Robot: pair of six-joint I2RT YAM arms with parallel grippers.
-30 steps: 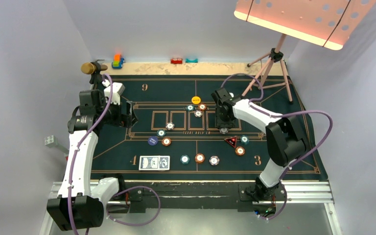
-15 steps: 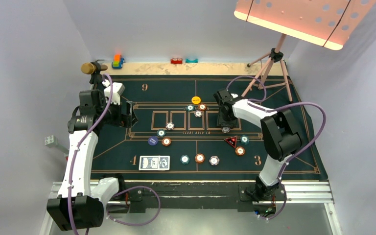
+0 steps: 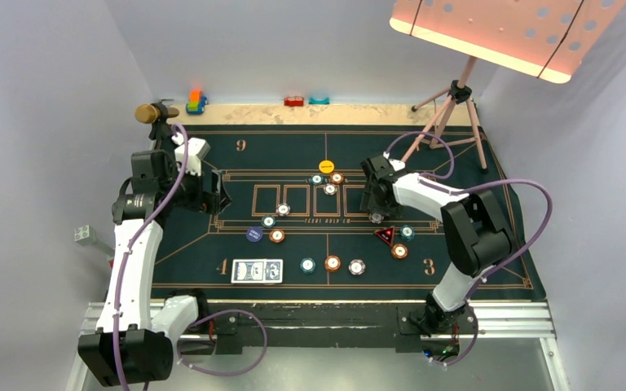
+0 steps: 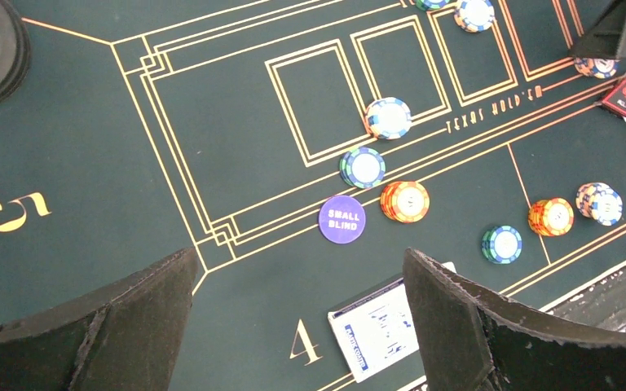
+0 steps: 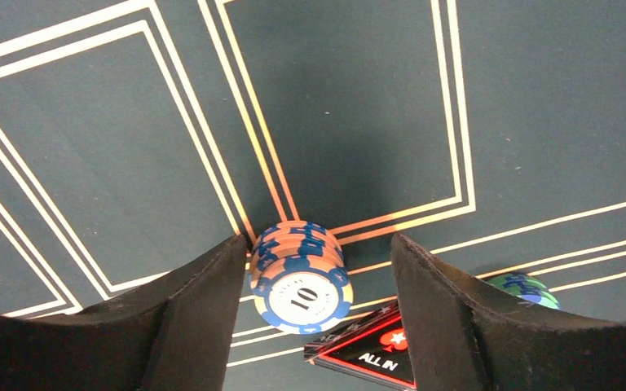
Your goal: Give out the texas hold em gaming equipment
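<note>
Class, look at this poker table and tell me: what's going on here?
Two robot arms work over a Texas Hold'em mat. The right gripper is low, its fingers straddling a chip stack marked 10 beside the ALL IN marker, with a gap on one side, so not clamped. The left gripper hangs open above the mat's left side, holding nothing. Cards lie near seat 4, among scattered chips.

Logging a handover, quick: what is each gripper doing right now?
Left gripper: open, holding nothing.
Right gripper: open, jaws either side of the chip stack, a gap showing on one side, not clamped on it.
</note>
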